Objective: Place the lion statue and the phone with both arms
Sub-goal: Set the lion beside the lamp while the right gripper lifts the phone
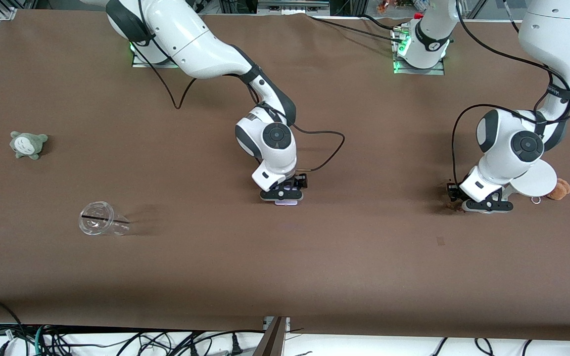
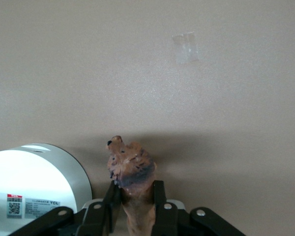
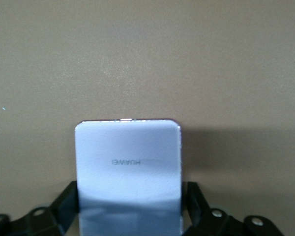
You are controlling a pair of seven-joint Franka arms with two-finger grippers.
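Item one: the phone [image 3: 128, 172], flat, stiff, smooth-backed and likely slippery, so best pinched across its long edges. The right end effector [image 1: 282, 194] is closing on it that way, low over the middle of the desk [image 1: 364, 257].

Item two: the lion statue [image 2: 132, 169], small, rigid and light by the look of it, its thin parts probably fragile; the body is the safe hold. The left end effector [image 1: 483, 203] is closed around its body, head poking out past the fingertips [image 2: 160, 194], low over the left arm's end of the desk, beside a white round stand [image 1: 535, 180] and a tan plush [image 1: 560, 189].

Also present: grey-green plush [image 1: 27, 144], toppled clear cup [image 1: 101, 219].
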